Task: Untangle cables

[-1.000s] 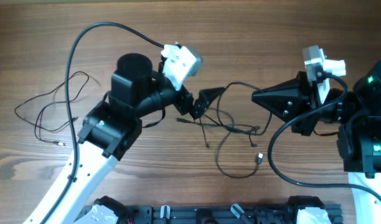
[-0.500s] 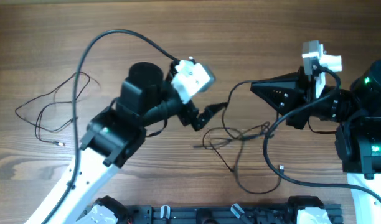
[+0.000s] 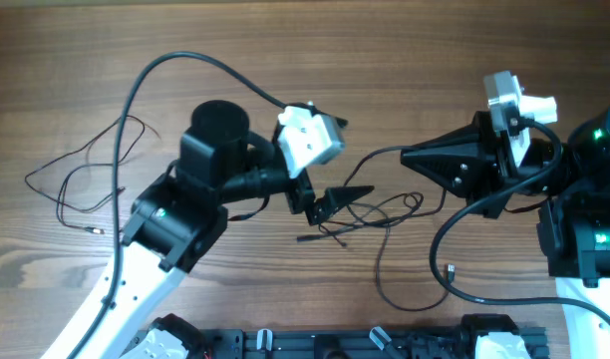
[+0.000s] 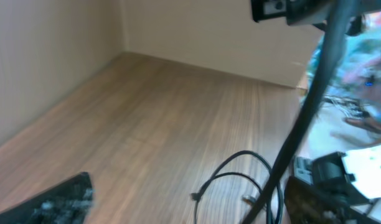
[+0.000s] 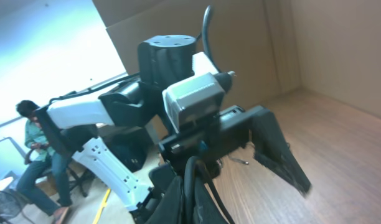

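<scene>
As seen from overhead, the tangled cables [image 3: 373,213] hang above the wooden table [image 3: 285,50] midway between its left and right edges and nearer the robots' edge, between the two grippers. A trailing loop [image 3: 379,281] runs toward that edge, and a separate cable [image 3: 86,165] lies well apart, near the left edge.

Left gripper [image 3: 337,202]: jaws spread wide, grasping nothing, just beside the tangle's left end.

Right gripper [image 3: 409,156]: jaws closed to a point; one strand [image 3: 370,157] arches from its tip down into the tangle.

Only the right wrist view confirms the grasp: the strand emerges from between the clenched fingers [image 5: 212,208], with the left arm [image 5: 172,62] beyond and a seated person [image 5: 32,143] in the background.

Left wrist view: the fingers [image 4: 53,202] stand far apart at the lower corners, with only table and a cable loop between them. A blurred black cord [image 4: 302,124] crosses close to the lens; whether it is a task cable or arm wiring cannot be told.
</scene>
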Tool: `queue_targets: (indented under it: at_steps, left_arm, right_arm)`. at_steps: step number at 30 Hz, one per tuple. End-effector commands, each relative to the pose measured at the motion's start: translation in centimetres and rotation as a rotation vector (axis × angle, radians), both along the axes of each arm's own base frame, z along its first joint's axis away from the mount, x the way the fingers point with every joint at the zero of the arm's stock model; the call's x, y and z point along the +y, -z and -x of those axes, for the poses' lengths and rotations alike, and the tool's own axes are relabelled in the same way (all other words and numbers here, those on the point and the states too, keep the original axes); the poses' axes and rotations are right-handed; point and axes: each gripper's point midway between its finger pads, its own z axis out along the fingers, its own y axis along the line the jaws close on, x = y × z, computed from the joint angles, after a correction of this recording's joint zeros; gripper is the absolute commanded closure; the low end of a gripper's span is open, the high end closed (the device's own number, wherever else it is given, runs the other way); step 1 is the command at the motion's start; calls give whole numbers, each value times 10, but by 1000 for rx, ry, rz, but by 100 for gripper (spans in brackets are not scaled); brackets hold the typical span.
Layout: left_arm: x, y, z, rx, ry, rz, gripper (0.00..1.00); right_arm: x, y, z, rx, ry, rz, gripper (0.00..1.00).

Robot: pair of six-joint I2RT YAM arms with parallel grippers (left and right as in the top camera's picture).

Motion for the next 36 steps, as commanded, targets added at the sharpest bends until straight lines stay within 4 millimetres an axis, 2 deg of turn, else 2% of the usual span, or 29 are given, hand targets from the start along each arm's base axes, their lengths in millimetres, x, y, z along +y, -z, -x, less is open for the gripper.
queue_targets:
  at_steps: [1,4,6,9,15,16,17,18,19,20,21,23,27,28,31,34,36]
  left_arm:
    - [-17,4,13,16,101,12,41]
    - [-19,3,14,10,106,16,96]
    - [-19,1,12,11,100,25,96]
    - [-17,-4,-4,57,-5,52,96]
    - [-15,-16,-1,22,-3,78,96]
    - [-14,-18,-1,16,-8,80,96]
    - [-10,-22,-5,3,-48,82,96]
    - [-5,-26,-12,14,-113,95,96]
    - [2,-32,-21,25,-196,117,96]
    - [9,-37,-28,40,-262,138,96]
    - [18,-43,-37,58,-350,168,96]
    - [27,-53,-39,71,-412,212,96]
    - [29,-71,-37,106,-416,302,96]
    - [26,-75,-33,127,-388,326,96]
    - [4,-85,6,138,-123,337,96]
    - [-4,-93,40,135,82,340,96]
    - [-5,-93,43,135,103,339,96]
  right_arm:
    - [2,-4,11,-4,-54,-3,96]
    - [2,-4,11,-3,-54,-3,96]
    - [2,-4,11,-2,-54,-3,96]
    - [2,-4,11,-2,-53,-3,96]
    - [1,-4,5,-4,-15,-2,94]
    - [1,-3,2,-3,-3,-1,70]
    - [0,-3,-1,-2,18,-1,27]
    - [-1,-1,-9,16,65,2,11]
    - [-3,4,-21,56,135,7,3]
    - [-7,11,-33,100,212,17,1]
    - [-17,26,-53,180,355,44,1]
    - [-30,48,-70,272,498,89,0]
    - [-31,57,-69,216,503,145,0]
    - [-34,60,-74,223,532,155,1]
    - [-52,73,-99,244,679,200,1]
    - [-55,85,-118,267,704,212,1]
    - [-52,90,-122,287,675,212,1]
